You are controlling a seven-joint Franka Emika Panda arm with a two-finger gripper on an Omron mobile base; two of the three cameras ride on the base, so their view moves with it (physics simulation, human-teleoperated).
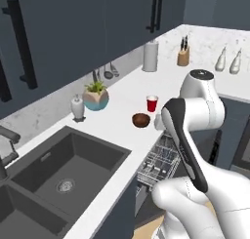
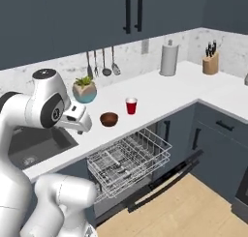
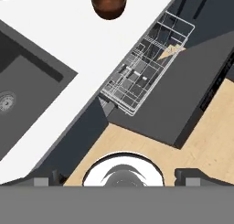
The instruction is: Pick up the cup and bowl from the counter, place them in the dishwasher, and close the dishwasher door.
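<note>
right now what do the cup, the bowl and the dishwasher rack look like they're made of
Cup: looks like thin plastic, glossy red outside with a white rim, party-cup style.
Bowl: dark reddish-brown with a smooth, slightly shiny inside; could be glazed ceramic or polished wood, the render leaves it open.
Rack: thin white wire grid, probably coated metal.

In the left base view the arm (image 1: 195,135) hides the right part of the dishwasher (image 1: 156,165) rack and part of the dishwasher door. The hand view crops the bowl (image 3: 109,2) at its top edge, while the sink (image 3: 23,95) runs off the left. The utensils (image 2: 102,62) hanging on the wall are large enough to tell apart in the right base view.
</note>
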